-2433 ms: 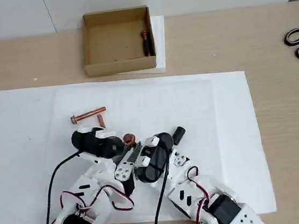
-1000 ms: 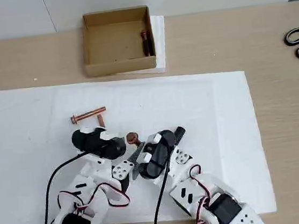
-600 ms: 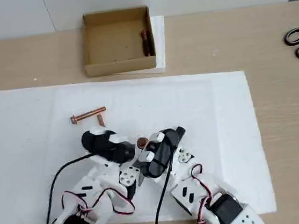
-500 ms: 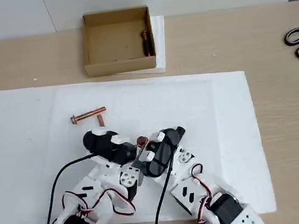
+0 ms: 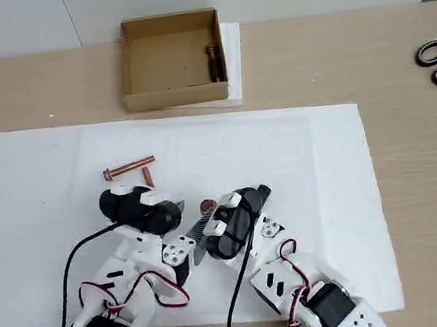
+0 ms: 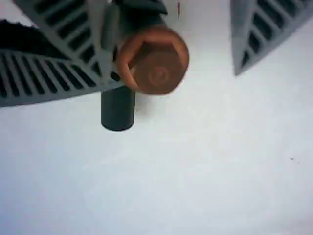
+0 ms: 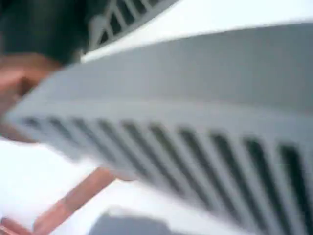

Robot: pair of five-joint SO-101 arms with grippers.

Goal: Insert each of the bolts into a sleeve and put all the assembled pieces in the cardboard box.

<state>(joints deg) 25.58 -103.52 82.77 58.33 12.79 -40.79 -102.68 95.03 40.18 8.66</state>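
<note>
Now my left tool [image 5: 178, 209] has drawn back from my right tool [image 5: 212, 214], which it was pressed close against half a second ago. It stands released, jaws wide apart and gripping nothing.

The bolt [image 6: 154, 61] did not come away with it. Its head has stayed at the tip of the right tool and faces the left tool across a small gap. I cannot tell whether the right tool is clenched.

A black sleeve [image 6: 117, 107] shows just past the head. I cannot tell whether the shank sits inside it. My judgement is that the left tool pushed the bolt home and let go, so this piece is now in the right tool's keeping. If the shank is seated, it should next be carried to the box.

Just ahead of the left tool, a loose bolt [image 5: 129, 168] and a second, partly hidden bolt [image 5: 147, 175] lie side by side on the sheet [image 5: 295, 147]. Both are untouched, so at least one more assembly remains.

The box [image 5: 139, 101] stands well ahead of both tools. It already holds one assembled piece [image 5: 212, 60] against the wall on the right tool's side.
</note>
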